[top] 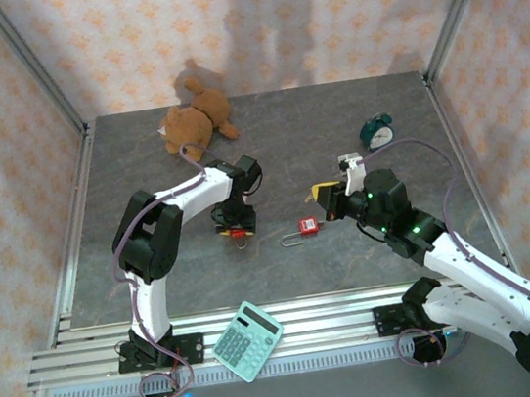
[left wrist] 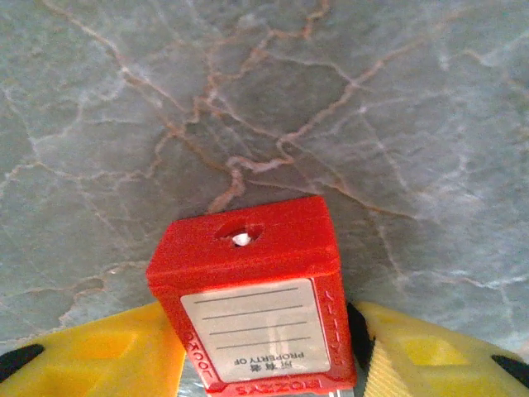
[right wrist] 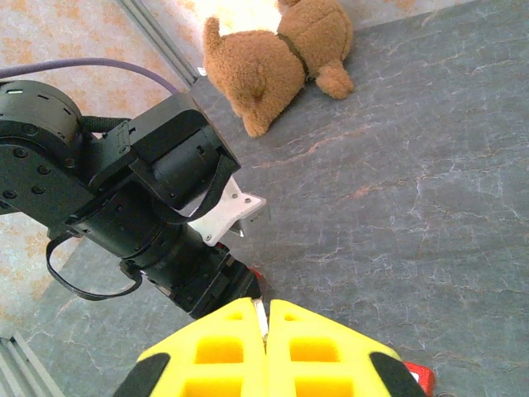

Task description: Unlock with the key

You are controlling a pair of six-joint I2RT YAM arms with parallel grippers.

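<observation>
Top view: a grey veined desk [top: 355, 275], walled by orange-patterned paper [top: 1, 147], carries a teddy bear [top: 195, 124] and a clock [top: 377, 130] at the back. The left hand [top: 234, 224] stands over a red padlock [top: 237, 232]; a second padlock [top: 306, 224] lies near the right hand [top: 327, 196].

Left wrist: yellow fingers [left wrist: 99, 356] flank the red padlock on the marbled surface; whether they clamp it I cannot tell.

Right wrist: the right hand is pinched together on a thin key [right wrist: 261, 317].

Grey marble counter [top: 285, 127] open at back centre, between brown plush bear [top: 195, 121] back left and teal alarm clock [top: 377, 131] back right. Red padlock with steel shackle [top: 305, 225] lies mid-counter between arms. Teal calculator [top: 247, 340] sits on near aluminium rail [top: 360, 309].
</observation>
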